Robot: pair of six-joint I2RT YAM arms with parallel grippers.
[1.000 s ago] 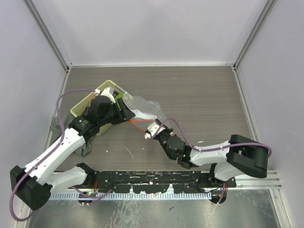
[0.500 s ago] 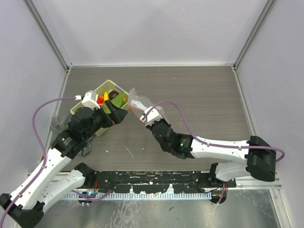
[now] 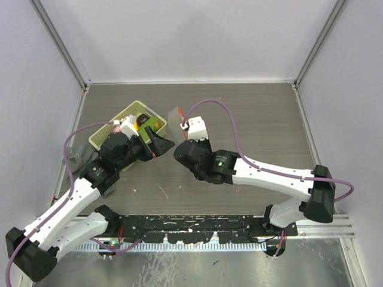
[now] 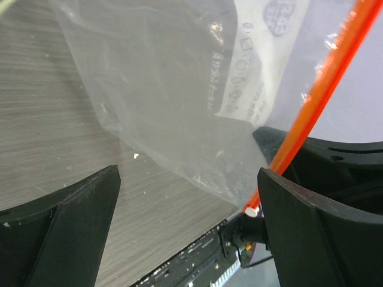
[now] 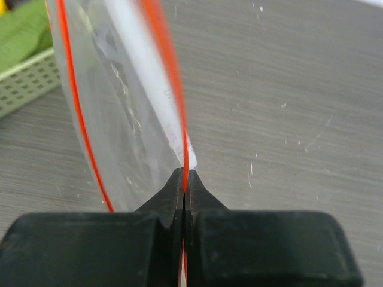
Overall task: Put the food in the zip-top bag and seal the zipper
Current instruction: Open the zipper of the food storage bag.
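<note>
My right gripper (image 5: pixel 185 179) is shut on the red-orange zipper (image 5: pixel 169 66) at the mouth edge of the clear zip-top bag (image 5: pixel 119 119) and holds the bag up off the table. In the top view the bag (image 3: pixel 175 115) hangs to the left of the right gripper (image 3: pixel 182 133). My left gripper (image 4: pixel 188 221) is open and empty; the bag (image 4: pixel 179 89), its white label (image 4: pixel 263 60) and the zipper (image 4: pixel 326 84) hang just ahead of its fingers. In the top view the left gripper (image 3: pixel 158 143) is just left of the bag. The food, dark brown (image 3: pixel 142 119), yellow (image 3: pixel 155 124) and red (image 3: pixel 118 124) pieces, lies in the basket.
The yellow-green mesh basket (image 3: pixel 122 115) stands at the back left, right behind my left gripper; its rim (image 5: pixel 27 84) and a green leaf (image 5: pixel 21 30) show in the right wrist view. A grey object (image 3: pixel 76 156) lies by the left wall.
My right gripper has lifted the bag a little higher. My left arm drew back from the bag, then swung its open gripper toward it again.
</note>
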